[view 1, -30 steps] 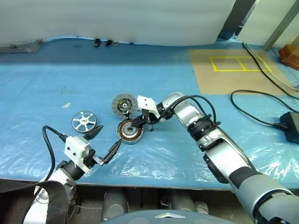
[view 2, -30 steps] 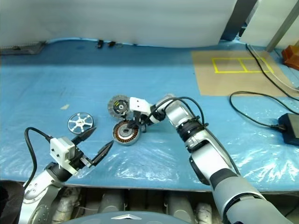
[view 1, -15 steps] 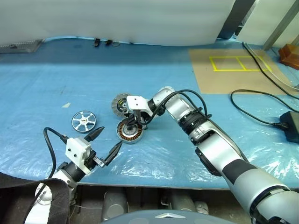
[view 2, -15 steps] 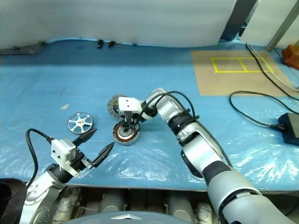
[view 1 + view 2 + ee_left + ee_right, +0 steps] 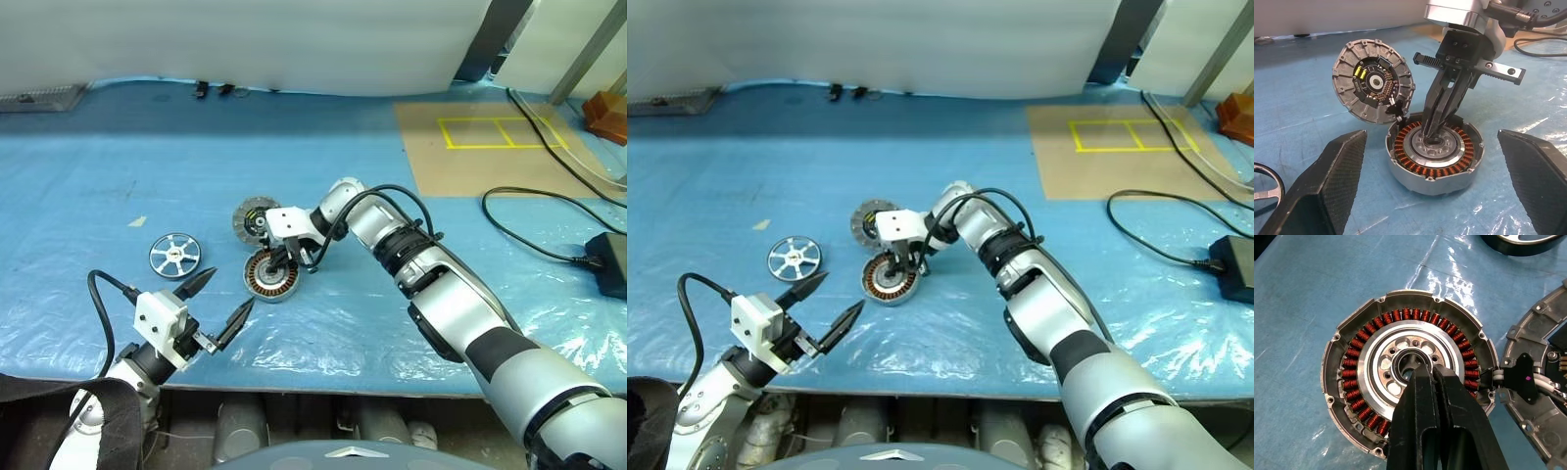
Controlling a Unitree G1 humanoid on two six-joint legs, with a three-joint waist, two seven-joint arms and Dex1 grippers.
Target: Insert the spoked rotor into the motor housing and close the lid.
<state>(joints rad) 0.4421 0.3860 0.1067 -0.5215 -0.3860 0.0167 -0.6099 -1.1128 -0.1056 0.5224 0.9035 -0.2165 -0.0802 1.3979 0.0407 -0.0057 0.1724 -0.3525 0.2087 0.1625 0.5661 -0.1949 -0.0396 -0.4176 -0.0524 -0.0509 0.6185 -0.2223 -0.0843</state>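
**Right fingertips at the housing's hub, rotor lying apart**

From the head camera we see the motor housing [image 5: 270, 275] sitting open on the blue plastic sheet [image 5: 118, 186], copper windings facing up. Its lid [image 5: 254, 218] lies swung back just behind it, joined at the edge. The spoked rotor [image 5: 174, 255] lies flat on the sheet to the housing's left, apart from it. The right gripper [image 5: 289, 260] angles down over the housing with its two black fingers pressed together, holding nothing. The left gripper [image 5: 219, 301] hovers nearer the table's front edge, its fingers spread wide and empty. A black cable [image 5: 549, 235] trails across the right side of the table.

In the left wrist view we look between the left fingers [image 5: 1332, 166], well apart, at the housing [image 5: 1435, 156]. The right gripper [image 5: 1428, 133] comes down with its closed tips at the central hub. The lid [image 5: 1374, 81] stands tilted, its dark inner face and yellow-green mark showing. A sliver of the rotor's rim [image 5: 1266, 181] shows at the edge.

In the right wrist view we see the closed fingers [image 5: 1422, 401] ending at the hub's dark bore, ringed by the windings [image 5: 1376, 323].
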